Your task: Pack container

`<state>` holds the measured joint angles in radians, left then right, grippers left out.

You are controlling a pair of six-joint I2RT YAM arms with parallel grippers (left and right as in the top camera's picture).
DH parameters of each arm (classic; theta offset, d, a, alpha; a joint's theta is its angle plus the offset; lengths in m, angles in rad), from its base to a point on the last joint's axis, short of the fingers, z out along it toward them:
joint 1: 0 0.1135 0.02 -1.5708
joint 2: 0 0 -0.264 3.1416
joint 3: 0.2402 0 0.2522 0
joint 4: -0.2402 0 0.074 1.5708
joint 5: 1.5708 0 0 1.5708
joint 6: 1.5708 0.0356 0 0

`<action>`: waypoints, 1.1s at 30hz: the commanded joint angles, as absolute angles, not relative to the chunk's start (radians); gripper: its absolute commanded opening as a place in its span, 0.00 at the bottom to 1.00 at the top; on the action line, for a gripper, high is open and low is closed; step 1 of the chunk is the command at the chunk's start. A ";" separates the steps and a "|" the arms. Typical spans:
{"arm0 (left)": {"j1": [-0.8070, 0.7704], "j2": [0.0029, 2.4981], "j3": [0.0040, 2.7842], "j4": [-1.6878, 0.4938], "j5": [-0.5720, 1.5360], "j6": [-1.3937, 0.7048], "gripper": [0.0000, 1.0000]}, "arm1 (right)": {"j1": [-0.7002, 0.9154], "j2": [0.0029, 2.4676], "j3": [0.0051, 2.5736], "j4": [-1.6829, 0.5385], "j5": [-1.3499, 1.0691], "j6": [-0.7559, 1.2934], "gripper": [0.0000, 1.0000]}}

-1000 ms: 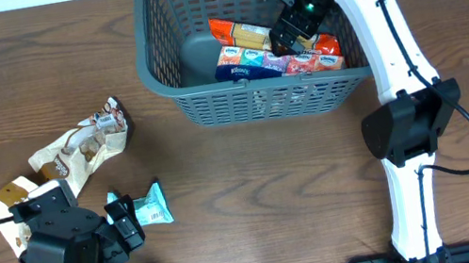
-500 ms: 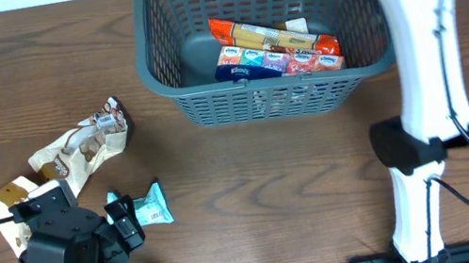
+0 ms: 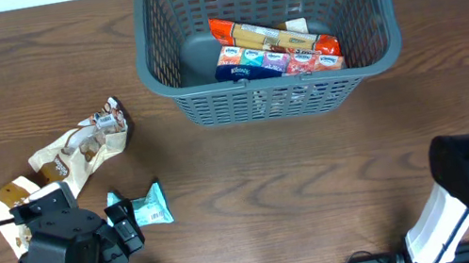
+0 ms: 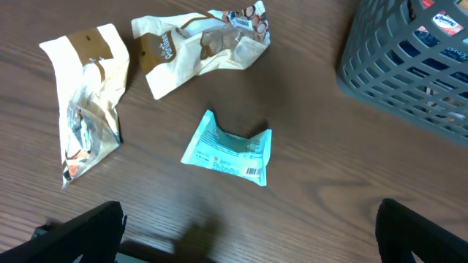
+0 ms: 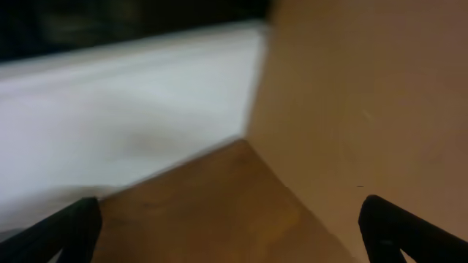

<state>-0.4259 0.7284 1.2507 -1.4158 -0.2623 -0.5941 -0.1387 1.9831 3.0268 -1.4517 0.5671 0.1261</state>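
Container: the container (image 3: 272, 98) sits on the far side of the wooden table (image 3: 317, 165), with a tissue pack and an orange packet lying on its floor.
Left gripper: the left gripper (image 4: 248, 223) hangs well off to the container's near-left, jaws spread wide and nothing between them.
Teal packet: the teal packet (image 4: 229, 148) lies flat between those jaws and the container.
Cream bag: a crumpled cream bag (image 3: 80, 150) lies left of the container, well apart.
Right gripper: the right gripper (image 5: 227, 219) is outside the overhead view, spread wide and empty; its own view is blurred.

The only word that can just be made out is a white "Kleenex" on the dark blue pack (image 3: 239, 71) in the basket (image 3: 277, 98), far ahead and right of the left pincer (image 4: 252, 232); the script on the cream bag (image 4: 197, 51) and the print on the teal packet (image 4: 229, 148), both just ahead of it, are too small to read.
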 commanded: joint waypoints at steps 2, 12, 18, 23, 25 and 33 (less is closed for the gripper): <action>-0.420 0.730 1.257 -1.421 -0.274 -0.577 0.99 | -0.242 2.000 3.004 -1.544 0.626 0.336 0.99; -0.420 0.730 1.257 -1.421 -0.274 -0.577 0.99 | -0.371 2.016 2.876 -1.630 0.519 0.370 0.99; -0.420 0.730 1.257 -1.422 -0.274 -0.577 0.99 | -0.406 2.016 2.802 -1.624 0.520 0.370 0.99; -0.420 0.730 1.257 -1.421 -0.274 -0.577 0.98 | -0.449 2.016 2.685 -1.575 0.508 0.370 0.99; -0.420 0.730 1.257 -1.421 -0.274 -0.577 0.99 | -0.459 2.016 2.642 -1.575 0.495 0.370 0.99; -0.420 0.730 1.257 -1.421 -0.274 -0.577 0.99 | -0.457 2.016 2.543 -1.551 0.411 0.370 0.99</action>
